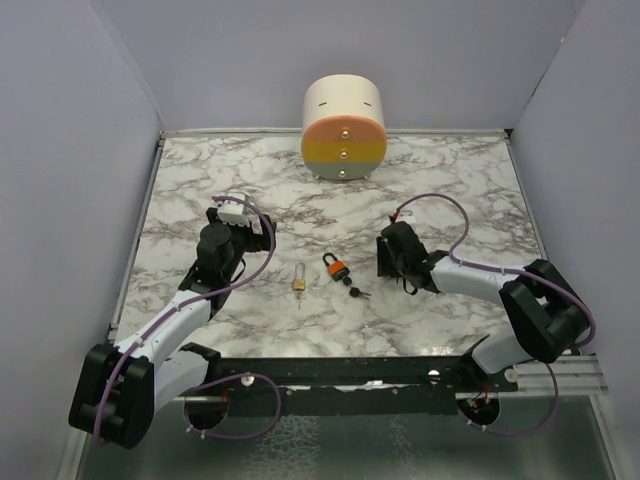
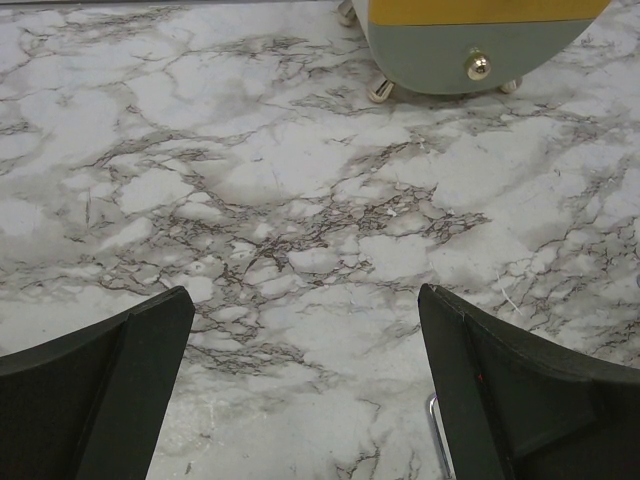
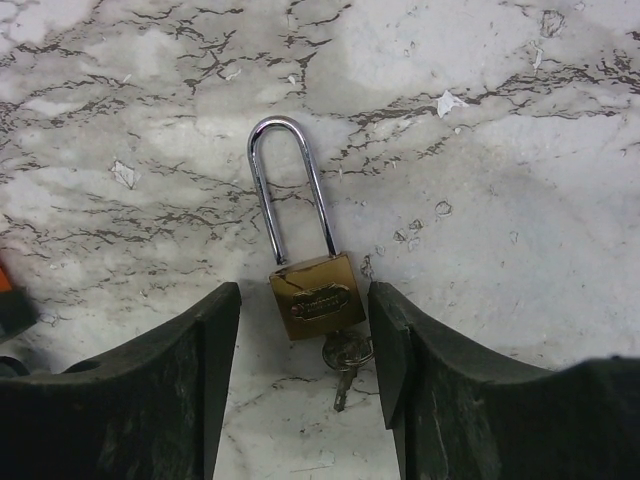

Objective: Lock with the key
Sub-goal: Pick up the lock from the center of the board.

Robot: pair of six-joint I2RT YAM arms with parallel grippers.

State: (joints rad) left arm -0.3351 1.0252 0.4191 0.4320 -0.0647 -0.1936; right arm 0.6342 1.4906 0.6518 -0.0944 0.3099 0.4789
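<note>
The key [image 1: 356,292], tiny with a black head, lies on the marble table [image 1: 450,200] just right of the orange padlock [image 1: 336,267] with its black shackle. My right gripper [image 1: 388,250] is open, right of both. In the right wrist view its fingers [image 3: 303,292] straddle a brass padlock [image 3: 315,300] with a long silver shackle and small metal keys [image 3: 345,358] at its base, without touching it. An orange edge [image 3: 8,305] shows at the far left there. My left gripper [image 1: 228,222] is open and empty over bare marble [image 2: 305,295].
A cream drawer unit [image 1: 344,128] with orange, yellow and grey fronts stands at the back centre, seen close in the left wrist view [image 2: 470,45]. Another brass padlock [image 1: 299,283] lies left of the orange one. A thin silver shackle [image 2: 436,440] shows beside my left gripper's right finger.
</note>
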